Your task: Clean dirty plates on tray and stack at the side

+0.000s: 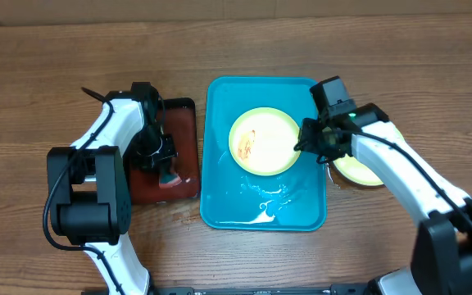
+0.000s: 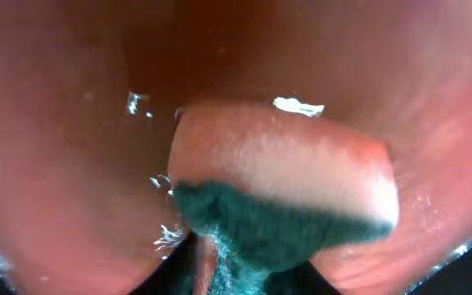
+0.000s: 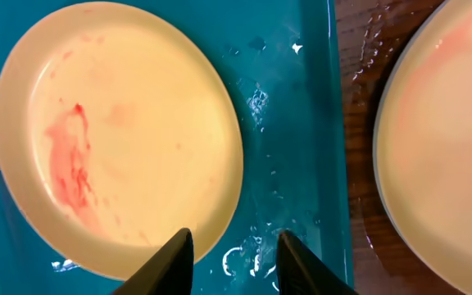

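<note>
As judged from the right end effector point(image 3: 234, 266), fingers spread apart and gripping nothing: low over the wet strip of tray point(image 3: 301, 98) beside the plate point(image 3: 117, 131). Plate just toward the counter's left edge from the fingertips, its right rim close by one finger, flat in the tray, red smear on the half of its face toward the left edge. Round, so no long axis to line up with; by the look of it, only a short shift toward the left edge needed to straddle the rim. Beyond the tray's wall, toward the counter's right edge, a second plate point(image 3: 441, 147) flat on the wood, faintly pink. Right side far nearer than the left end effector point(image 1: 164, 156), across the tray toward the counter's left edge, down in a dark red-brown tray point(image 1: 183, 111) against a sponge point(image 2: 285, 188); open or closed there, cannot tell. Probably a job for both: steady with the right, bring the sponge over with the left.
</note>
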